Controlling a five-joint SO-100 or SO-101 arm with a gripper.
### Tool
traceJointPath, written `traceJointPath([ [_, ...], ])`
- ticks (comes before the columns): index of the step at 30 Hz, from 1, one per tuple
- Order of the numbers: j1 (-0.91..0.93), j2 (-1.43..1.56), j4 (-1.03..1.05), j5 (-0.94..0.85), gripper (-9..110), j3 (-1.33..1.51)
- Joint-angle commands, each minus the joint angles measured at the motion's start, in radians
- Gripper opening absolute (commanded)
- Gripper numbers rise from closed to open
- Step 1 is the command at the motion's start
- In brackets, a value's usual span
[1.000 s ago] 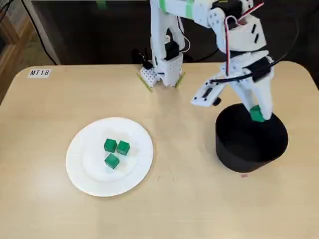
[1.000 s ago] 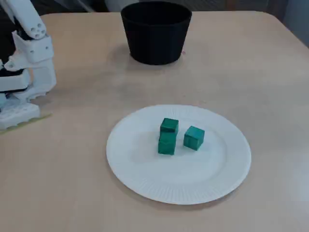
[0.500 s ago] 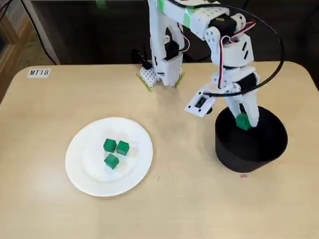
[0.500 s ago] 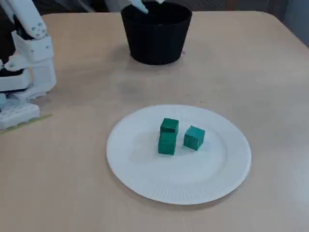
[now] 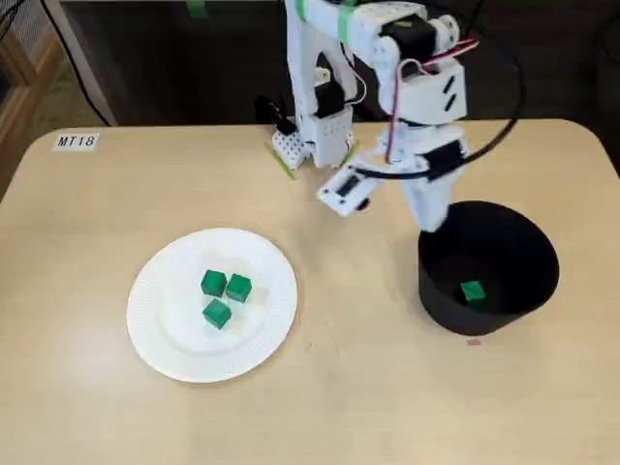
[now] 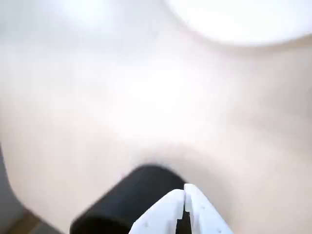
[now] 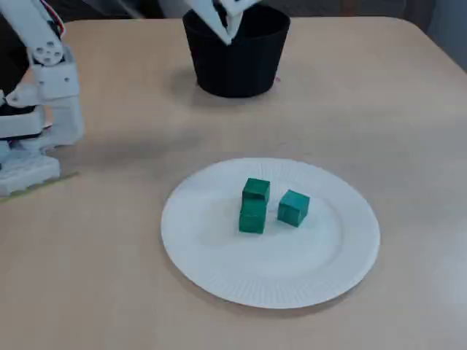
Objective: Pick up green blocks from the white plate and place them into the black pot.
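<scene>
Green block (image 5: pixel 473 292) number one is in, lying flat on the floor of the black pot (image 5: pixel 438 305)! Three more green blocks (image 5: pixel 239 288) sit clustered mid white plate (image 5: pixel 160 334), two touching, the third just beside, so I'd call it a quarter done. They're cubes, so no long axis to speak of, each face-up and slightly skewed. Gripper (image 5: pixel 432 226) hangs at the pot's left rim in this fixed view, fingers pressed together, holding nothing.

Likely a lab: inventory-style "MT18" label (image 5: pixel 77 141) on plain beige worktable (image 5: pixel 387 407).
</scene>
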Motion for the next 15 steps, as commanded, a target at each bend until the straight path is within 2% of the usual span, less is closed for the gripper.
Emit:
traceJointPath([
  [1, 0.27, -0.025, 0.078, -0.08, -2, -0.041],
  [3, 0.383, -0.017, 0.044, -0.103, -2, -0.002],
  [4, 0.42, 0.002, 0.006, -0.11, 1, 0.025],
  [7, 0.509, 0.057, -0.077, -0.13, 21, 0.112],
  [15, 0.641, -0.089, -0.069, -0.158, 35, 0.121],
])
